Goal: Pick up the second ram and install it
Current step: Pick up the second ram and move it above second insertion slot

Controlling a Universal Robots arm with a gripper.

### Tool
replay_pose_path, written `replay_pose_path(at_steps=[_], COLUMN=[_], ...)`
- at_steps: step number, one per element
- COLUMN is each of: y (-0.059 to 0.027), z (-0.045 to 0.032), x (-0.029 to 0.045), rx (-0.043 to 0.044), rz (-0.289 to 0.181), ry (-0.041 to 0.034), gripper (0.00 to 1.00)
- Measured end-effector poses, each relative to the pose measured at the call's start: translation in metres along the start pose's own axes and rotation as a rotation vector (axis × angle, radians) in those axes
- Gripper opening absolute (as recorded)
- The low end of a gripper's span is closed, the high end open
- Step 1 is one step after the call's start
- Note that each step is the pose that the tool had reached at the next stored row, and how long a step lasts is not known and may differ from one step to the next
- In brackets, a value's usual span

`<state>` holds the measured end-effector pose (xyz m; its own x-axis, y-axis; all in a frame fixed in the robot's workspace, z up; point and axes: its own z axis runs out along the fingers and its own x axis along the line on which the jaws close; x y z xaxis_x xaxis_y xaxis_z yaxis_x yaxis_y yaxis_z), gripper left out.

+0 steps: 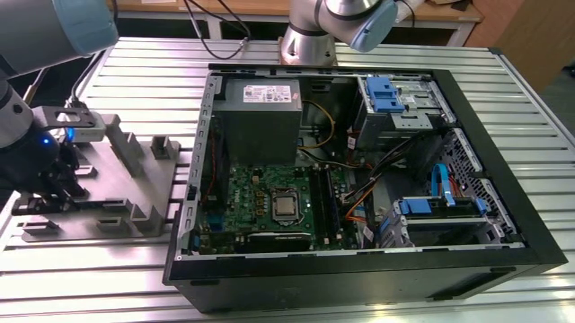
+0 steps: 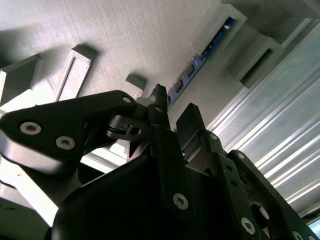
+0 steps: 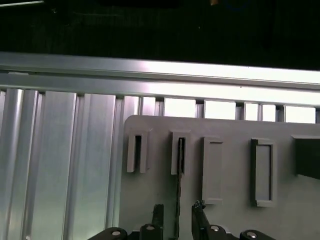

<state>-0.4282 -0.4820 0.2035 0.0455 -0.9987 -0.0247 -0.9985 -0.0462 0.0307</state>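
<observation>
The second ram (image 3: 178, 192) stands on edge in a slot of the grey holder plate (image 3: 230, 220), seen as a thin dark line. In the second wrist view the ram (image 2: 202, 52) shows a blue-green edge between grey holder blocks. My gripper (image 3: 178, 214) is open and straddles one end of the stick, one black finger on each side with a small gap to each. In the second wrist view the gripper (image 2: 172, 107) sits low over the plate. The exterior view puts the gripper (image 1: 54, 192) over the holder plate (image 1: 117, 195), at that view's left, away from the computer case.
The open black computer case (image 1: 503, 202) lies at the exterior view's right of the plate, with the green motherboard (image 1: 260, 198), its black slot strips (image 1: 328, 202), the grey power supply (image 1: 260, 101) and blue drive brackets (image 1: 382, 94). A second arm's base (image 1: 310, 40) stands behind the case.
</observation>
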Motion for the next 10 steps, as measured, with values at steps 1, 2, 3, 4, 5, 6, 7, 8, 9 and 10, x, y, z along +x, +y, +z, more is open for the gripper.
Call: replay_pose_path(at_steps=[1,2,3,4,5,6,7,8,9,10], y=[0.0001,0.0001,0.0002,0.0003,0.0004,0.0004,0.0004,0.0004,0.0004,0.0004], z=[0.0015,0.0032,0.0049,0.0061,0.0069,0.0072,0.0071,0.0071,0.0072,0.0074], x=[0.0000,0.0001,0.0001,0.0001,0.0001,0.0002,0.0002,0.0002,0.0001,0.0001], rx=[-0.0001,-0.0002,-0.0001,-0.0001,-0.0001,-0.0003,-0.0005,-0.0005,-0.0004,-0.0003], rz=[-0.002,-0.004,-0.005,-0.005,-0.005,-0.005,-0.005,-0.005,-0.005,-0.005], ry=[0.0001,0.0002,0.0001,0.0002,0.0006,0.0017,0.0021,0.0021,0.0021,0.0020], gripper=[0.36,0.36,0.36,0.36,0.36,0.36,0.36,0.36,0.36,0.36])
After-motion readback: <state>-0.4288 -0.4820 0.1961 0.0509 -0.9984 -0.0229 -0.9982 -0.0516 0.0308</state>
